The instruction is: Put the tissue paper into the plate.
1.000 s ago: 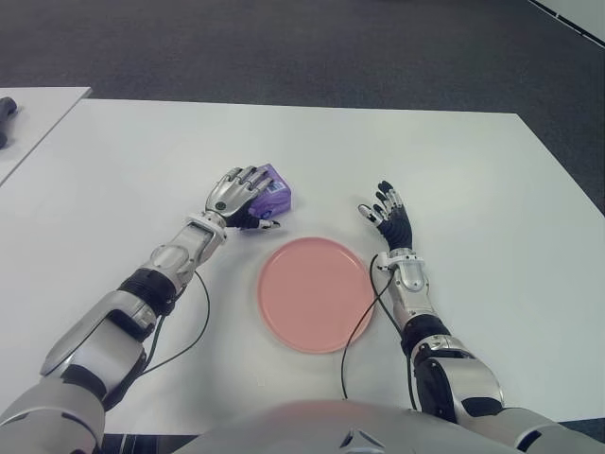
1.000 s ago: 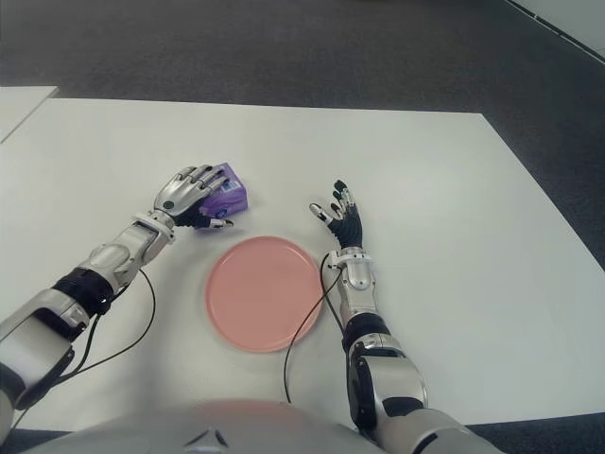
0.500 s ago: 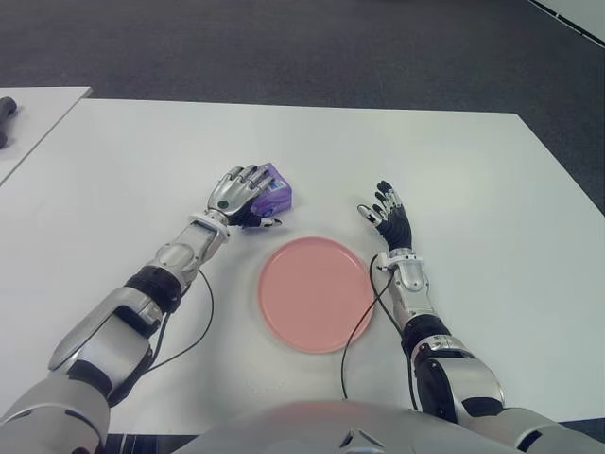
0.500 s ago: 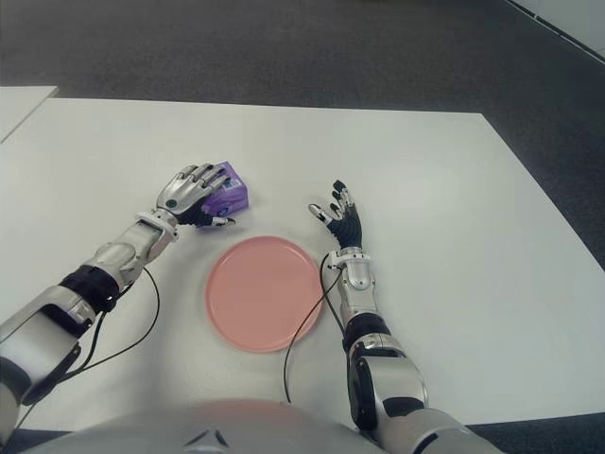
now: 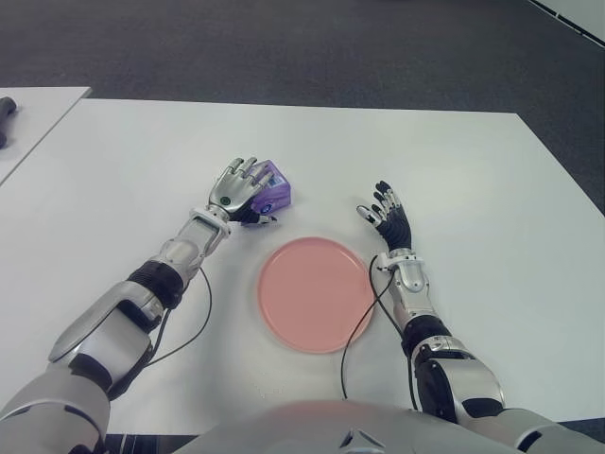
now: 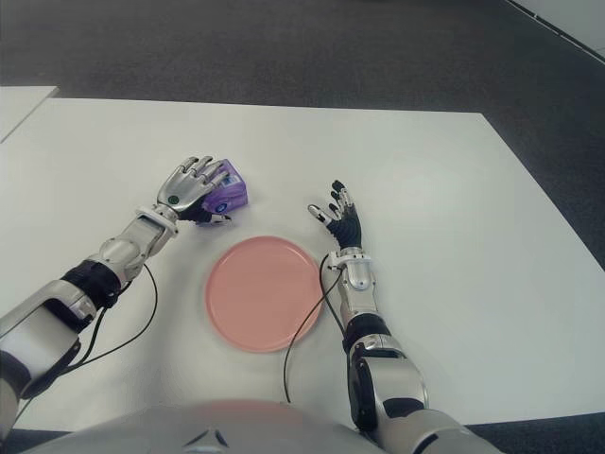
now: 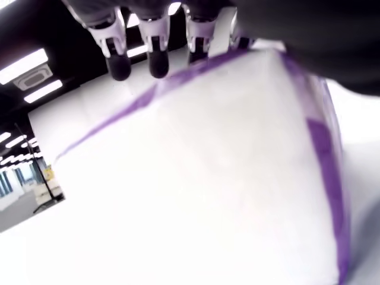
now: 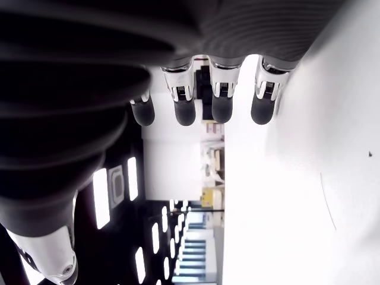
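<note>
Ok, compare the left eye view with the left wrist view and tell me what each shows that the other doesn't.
The left eye view shows the round pink plate, the white table and the right hand, open beside the plate's right edge. Only the left wrist view shows the packet's white face up close. Both show the purple tissue paper packet against the left hand.

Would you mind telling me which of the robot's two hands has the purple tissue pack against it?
The left hand, beyond the plate's far-left edge, is open against the tissue pack. The right hand is spread open and holds nothing.
</note>
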Robot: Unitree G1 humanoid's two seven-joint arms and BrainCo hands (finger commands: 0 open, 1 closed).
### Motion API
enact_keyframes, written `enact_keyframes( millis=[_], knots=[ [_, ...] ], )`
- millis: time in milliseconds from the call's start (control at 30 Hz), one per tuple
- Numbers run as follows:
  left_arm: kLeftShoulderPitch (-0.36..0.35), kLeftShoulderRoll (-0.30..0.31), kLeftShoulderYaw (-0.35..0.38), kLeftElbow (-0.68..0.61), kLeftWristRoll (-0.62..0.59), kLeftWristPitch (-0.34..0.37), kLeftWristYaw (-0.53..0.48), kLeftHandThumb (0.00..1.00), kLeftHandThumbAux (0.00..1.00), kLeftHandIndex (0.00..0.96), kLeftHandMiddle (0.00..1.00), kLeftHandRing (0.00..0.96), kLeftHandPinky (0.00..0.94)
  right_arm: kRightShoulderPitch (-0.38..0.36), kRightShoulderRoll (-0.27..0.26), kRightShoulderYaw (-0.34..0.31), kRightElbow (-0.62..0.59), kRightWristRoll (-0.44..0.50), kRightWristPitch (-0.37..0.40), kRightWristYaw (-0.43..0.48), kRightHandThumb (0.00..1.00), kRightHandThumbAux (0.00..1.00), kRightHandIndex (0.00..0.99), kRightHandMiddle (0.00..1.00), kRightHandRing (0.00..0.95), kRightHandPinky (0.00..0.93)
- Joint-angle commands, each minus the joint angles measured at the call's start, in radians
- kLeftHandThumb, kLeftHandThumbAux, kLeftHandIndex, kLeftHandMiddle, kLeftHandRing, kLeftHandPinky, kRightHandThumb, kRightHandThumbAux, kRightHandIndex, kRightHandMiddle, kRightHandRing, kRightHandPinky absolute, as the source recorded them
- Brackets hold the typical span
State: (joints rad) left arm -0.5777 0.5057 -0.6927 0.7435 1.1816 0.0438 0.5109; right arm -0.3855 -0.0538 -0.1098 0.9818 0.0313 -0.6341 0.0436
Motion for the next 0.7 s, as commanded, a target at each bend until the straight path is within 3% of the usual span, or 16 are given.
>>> enact_keyframes(
  millis=[33,133,267,700],
  knots=[
    [-0.039,0.011,-0.032,0.109,0.034,0.004,0.071,0.064,0.254,0.000,0.000,0.000,0.000,0.080,0.008,-0.002,0.046,0.003,0.043,0.012,0.000,0.684,0.000,0.000,0.000,0.000],
    [-0.069,-0.023,-0.059,0.263,0.039,-0.001,0.153,0.071,0.296,0.000,0.000,0.000,0.000,0.082,0.008,-0.004,0.043,0.006,0.041,0.017,0.000,0.686,0.000,0.000,0.000,0.000],
    [-0.090,-0.046,-0.084,0.339,0.032,-0.003,0.193,0.079,0.332,0.000,0.000,0.000,0.000,0.084,0.008,-0.005,0.037,0.008,0.043,0.019,0.000,0.689,0.000,0.000,0.000,0.000],
    [-0.089,-0.074,-0.096,0.394,-0.031,-0.027,0.216,0.079,0.441,0.000,0.000,0.000,0.000,0.091,-0.003,-0.004,0.024,0.003,0.061,0.013,0.009,0.680,0.002,0.000,0.000,0.000]
  ],
)
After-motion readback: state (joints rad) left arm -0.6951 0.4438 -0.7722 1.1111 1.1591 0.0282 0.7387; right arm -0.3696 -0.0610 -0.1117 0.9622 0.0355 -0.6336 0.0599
